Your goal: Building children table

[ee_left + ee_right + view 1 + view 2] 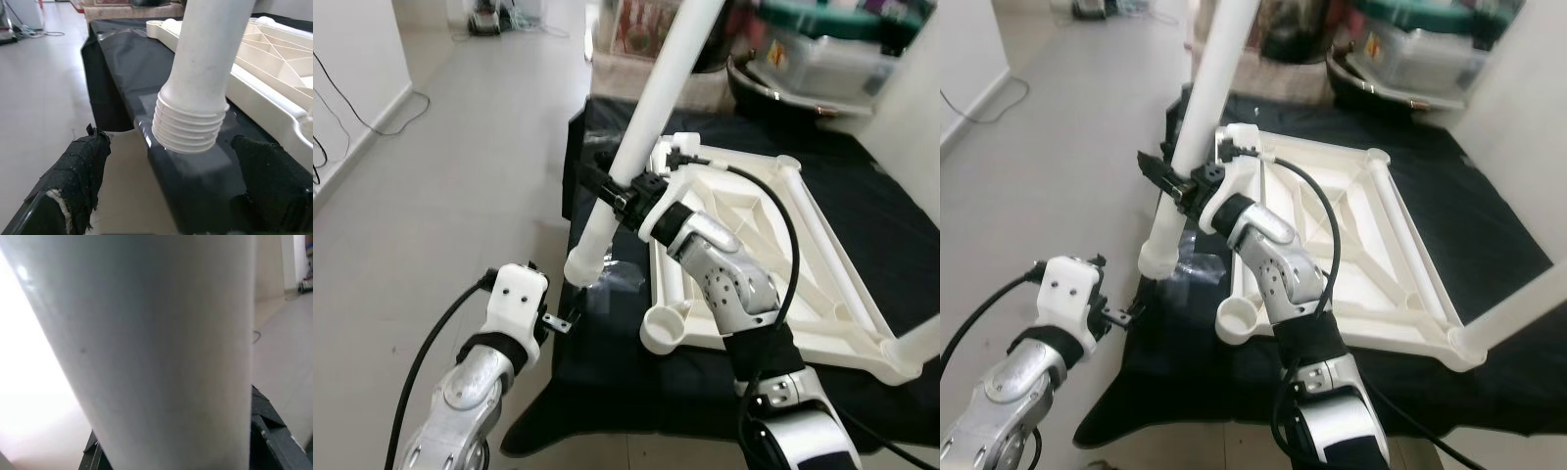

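A white plastic table top (756,227) lies upside down on a black cloth (607,357). My right gripper (612,188) is shut on a long white table leg (648,103), held tilted above the top's near left side. The leg's threaded end (188,128) hangs just over the cloth, a little left of an open corner socket (666,329). My left gripper (171,142) is open, low at the cloth's edge, with one black finger (80,169) on each side of the threaded end and not touching it. Another leg (1518,313) stands in the near right corner.
Plastic bins and boxes (822,59) crowd the back behind the cloth. Bare grey floor (440,176) stretches to the left, with a cable (382,117) along the white wall. A clear plastic wrapper (1197,264) lies on the cloth near the leg's end.
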Controlling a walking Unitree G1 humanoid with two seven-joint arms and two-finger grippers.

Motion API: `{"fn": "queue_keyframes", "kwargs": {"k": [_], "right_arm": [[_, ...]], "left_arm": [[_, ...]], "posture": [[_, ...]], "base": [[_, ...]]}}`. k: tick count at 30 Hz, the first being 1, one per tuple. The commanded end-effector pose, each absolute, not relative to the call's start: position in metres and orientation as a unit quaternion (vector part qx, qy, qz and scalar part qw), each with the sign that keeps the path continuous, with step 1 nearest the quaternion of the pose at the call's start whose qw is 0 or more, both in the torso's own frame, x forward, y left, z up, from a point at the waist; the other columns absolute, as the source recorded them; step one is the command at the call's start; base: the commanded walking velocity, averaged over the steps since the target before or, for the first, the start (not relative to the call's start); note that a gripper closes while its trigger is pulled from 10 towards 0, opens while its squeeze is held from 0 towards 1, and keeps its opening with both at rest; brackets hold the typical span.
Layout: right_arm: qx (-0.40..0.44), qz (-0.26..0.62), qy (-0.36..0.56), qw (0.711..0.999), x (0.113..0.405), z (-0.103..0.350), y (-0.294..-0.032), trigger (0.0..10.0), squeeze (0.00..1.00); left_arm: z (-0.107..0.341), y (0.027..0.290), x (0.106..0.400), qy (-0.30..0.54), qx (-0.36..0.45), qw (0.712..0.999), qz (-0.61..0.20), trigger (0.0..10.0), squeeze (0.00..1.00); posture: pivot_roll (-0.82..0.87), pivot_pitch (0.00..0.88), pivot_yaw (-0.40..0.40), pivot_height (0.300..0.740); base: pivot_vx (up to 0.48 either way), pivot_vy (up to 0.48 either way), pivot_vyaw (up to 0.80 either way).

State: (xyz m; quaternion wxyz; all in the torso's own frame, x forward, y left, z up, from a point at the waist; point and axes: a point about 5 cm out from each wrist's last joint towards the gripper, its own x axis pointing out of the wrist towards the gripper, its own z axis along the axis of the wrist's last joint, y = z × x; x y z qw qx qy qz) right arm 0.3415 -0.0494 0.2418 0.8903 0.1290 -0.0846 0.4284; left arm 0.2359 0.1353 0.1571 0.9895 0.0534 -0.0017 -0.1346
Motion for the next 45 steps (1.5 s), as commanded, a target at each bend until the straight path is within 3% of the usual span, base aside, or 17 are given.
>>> {"fn": "queue_keyframes", "kwargs": {"k": [1, 11, 19, 35, 38, 45], "right_arm": [[0.131, 0.422, -0.093, 0.892, 0.341, 0.245, -0.055, 10.0, 0.0], [0.138, 0.416, -0.083, 0.895, 0.341, 0.241, -0.057, 10.0, 0.0], [0.132, 0.398, -0.089, 0.904, 0.342, 0.238, -0.06, 10.0, 0.0], [0.122, 0.392, -0.083, 0.908, 0.335, 0.228, -0.061, 10.0, 0.0], [0.09, 0.39, -0.1, 0.911, 0.333, 0.227, -0.059, 10.0, 0.0], [0.099, 0.392, -0.094, 0.91, 0.333, 0.224, -0.059, 10.0, 0.0]], "left_arm": [[0.156, 0.132, 0.236, -0.004, 0.05, 0.989, -0.137, 10.0, 0.0], [0.153, 0.138, 0.239, 0.008, 0.023, 0.992, -0.125, 10.0, 0.0], [0.156, 0.146, 0.242, -0.001, 0.019, 0.994, -0.104, 10.0, 0.0], [0.159, 0.148, 0.247, -0.015, 0.056, 0.994, -0.095, 10.0, 0.0], [0.159, 0.145, 0.247, -0.018, 0.062, 0.993, -0.1, 10.0, 0.0], [0.16, 0.141, 0.25, -0.023, 0.056, 0.994, -0.095, 10.0, 0.0]], "posture": [[0.12, 0.0, -0.148, 0.74], [0.12, 0.0, -0.137, 0.74], [0.12, 0.0, -0.13, 0.74], [0.12, 0.0, -0.123, 0.74], [0.12, 0.0, -0.125, 0.74], [0.12, 0.0, -0.129, 0.74]], "base": [[0.0, 0.0, 0.0], [0.0, 0.169, 0.0], [0.0, 0.407, -0.71], [0.0, 0.0, -0.71], [0.0, 0.0, 0.0], [0.0, -0.253, 0.0]]}}
